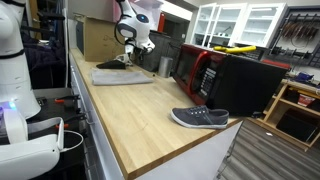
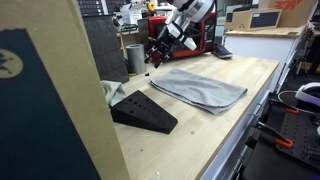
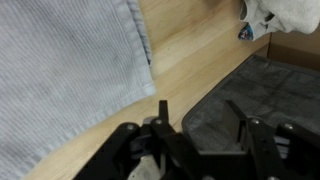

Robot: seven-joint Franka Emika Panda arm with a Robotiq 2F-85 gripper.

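Here the gripper (image 3: 196,110) hangs with black jaws spread and empty just beside the ribbed grey towel (image 3: 60,70), lying flat on the smooth wooden countertop (image 3: 190,60).

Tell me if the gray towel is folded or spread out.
Folded flat, it seems: the gray towel shows doubled layers along its near edge in an exterior view.
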